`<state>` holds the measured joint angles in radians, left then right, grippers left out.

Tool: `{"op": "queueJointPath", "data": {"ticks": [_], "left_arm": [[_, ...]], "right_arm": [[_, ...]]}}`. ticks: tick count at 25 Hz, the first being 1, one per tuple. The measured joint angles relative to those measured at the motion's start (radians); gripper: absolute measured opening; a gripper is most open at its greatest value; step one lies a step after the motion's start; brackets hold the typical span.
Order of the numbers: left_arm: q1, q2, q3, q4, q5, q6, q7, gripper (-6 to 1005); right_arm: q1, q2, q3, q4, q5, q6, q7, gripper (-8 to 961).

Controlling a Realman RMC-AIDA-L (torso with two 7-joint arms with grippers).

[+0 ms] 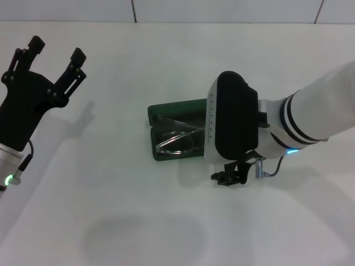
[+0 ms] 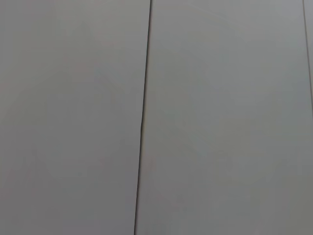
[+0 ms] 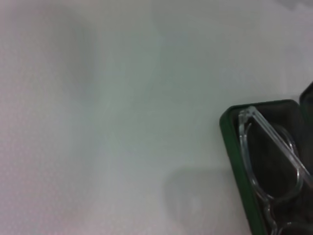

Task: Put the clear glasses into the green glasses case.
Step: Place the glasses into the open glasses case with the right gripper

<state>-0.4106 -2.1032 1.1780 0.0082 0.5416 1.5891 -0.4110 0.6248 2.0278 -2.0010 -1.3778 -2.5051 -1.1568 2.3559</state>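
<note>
The green glasses case lies open at the table's middle, its lid tipped back on the far side. The clear glasses rest inside the case's dark tray, one arm slanting across it. The right wrist view shows the case's corner rim with the glasses lying in it. My right gripper hangs at the case's right end, mostly hidden under the bulky wrist. My left gripper is raised at the far left, open and holding nothing, well away from the case.
The white table spreads around the case. A tiled wall runs along its far edge. The left wrist view shows only grey wall panels with a dark seam.
</note>
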Motion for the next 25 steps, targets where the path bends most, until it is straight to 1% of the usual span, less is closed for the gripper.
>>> {"op": "queueJointPath", "data": {"ticks": [25], "left_arm": [[0.008, -0.001, 0.000, -0.001, 0.000, 0.002, 0.002, 875]], "right_arm": [[-0.008, -0.001, -0.002, -0.025, -0.008, 0.053, -0.014, 532]]}}
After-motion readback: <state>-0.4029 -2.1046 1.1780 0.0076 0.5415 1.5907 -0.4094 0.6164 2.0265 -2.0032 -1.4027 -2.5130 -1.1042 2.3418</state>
